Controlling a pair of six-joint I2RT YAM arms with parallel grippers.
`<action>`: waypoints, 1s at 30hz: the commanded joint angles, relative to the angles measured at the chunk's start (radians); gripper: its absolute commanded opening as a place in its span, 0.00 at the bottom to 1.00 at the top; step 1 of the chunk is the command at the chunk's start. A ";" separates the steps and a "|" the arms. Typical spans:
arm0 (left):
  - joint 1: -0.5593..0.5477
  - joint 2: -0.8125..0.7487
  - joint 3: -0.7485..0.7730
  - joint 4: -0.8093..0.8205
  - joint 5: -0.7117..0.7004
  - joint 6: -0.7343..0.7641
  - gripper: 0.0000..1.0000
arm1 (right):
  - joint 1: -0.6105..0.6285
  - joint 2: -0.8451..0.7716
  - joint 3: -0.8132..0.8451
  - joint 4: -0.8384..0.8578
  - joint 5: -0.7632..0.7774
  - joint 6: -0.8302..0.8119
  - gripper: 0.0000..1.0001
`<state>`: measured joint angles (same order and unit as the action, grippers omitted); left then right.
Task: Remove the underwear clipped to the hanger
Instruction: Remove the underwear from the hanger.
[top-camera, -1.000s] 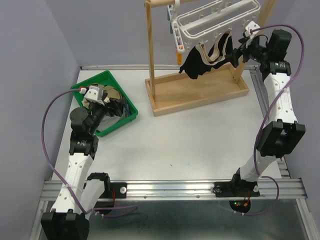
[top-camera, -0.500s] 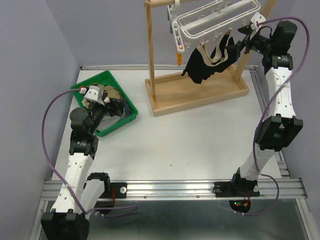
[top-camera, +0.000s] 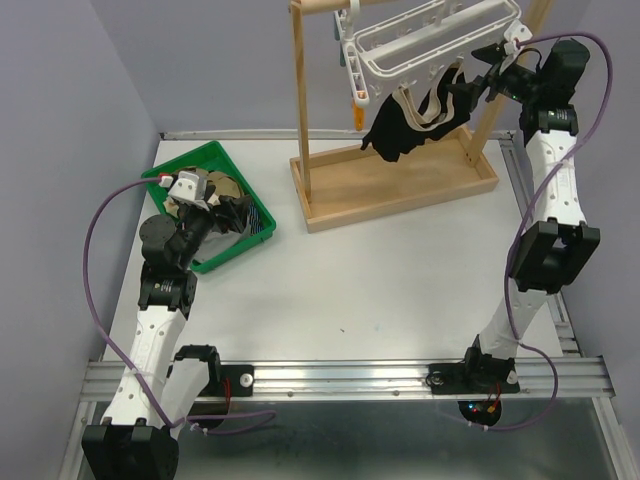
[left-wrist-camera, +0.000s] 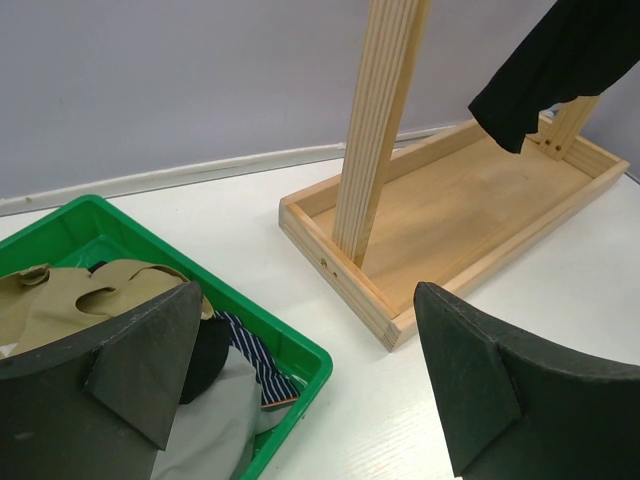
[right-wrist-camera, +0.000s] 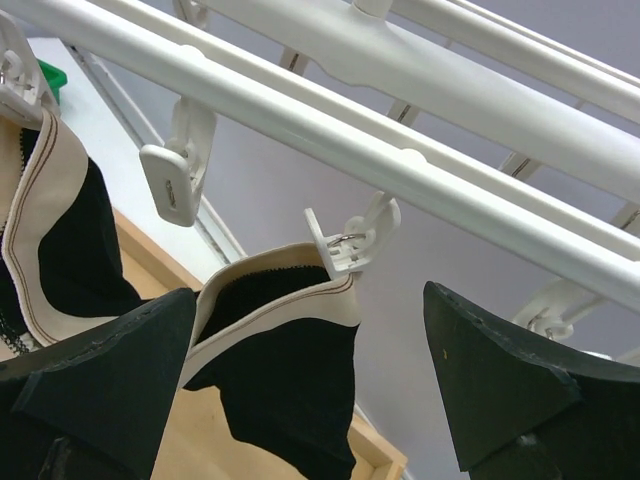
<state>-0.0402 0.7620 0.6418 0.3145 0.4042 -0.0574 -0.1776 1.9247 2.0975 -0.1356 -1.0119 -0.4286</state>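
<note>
A white counter (top-camera: 400, 270) fills the floor of the scene, closed in by pale lavender walls (top-camera: 60, 130). A green plastic bin (left-wrist-camera: 250, 306) sits at its far left. A wooden stand occupies the far middle, with an upright post (top-camera: 299, 100) rising from each end of a shallow tray base (top-camera: 400, 203) (bare wood inside). Bin and tray stand apart, with bare counter between their near corners. An aluminium rail (top-camera: 350, 378) runs along the near edge.

Lilac-grey walls (top-camera: 60, 120) on three sides; white table (top-camera: 380, 270); soft even light.
</note>
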 joint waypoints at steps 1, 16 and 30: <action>-0.007 -0.009 -0.002 0.052 0.012 0.005 0.99 | -0.007 -0.001 0.052 0.159 -0.047 0.062 1.00; -0.007 -0.010 -0.001 0.049 0.005 0.013 0.99 | -0.003 0.056 0.047 0.390 -0.028 0.232 0.99; -0.007 -0.007 -0.001 0.043 -0.001 0.016 0.99 | 0.000 0.106 0.061 0.533 -0.062 0.358 0.86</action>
<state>-0.0402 0.7620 0.6415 0.3141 0.4030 -0.0559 -0.1772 2.0094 2.0983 0.3229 -1.0489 -0.1066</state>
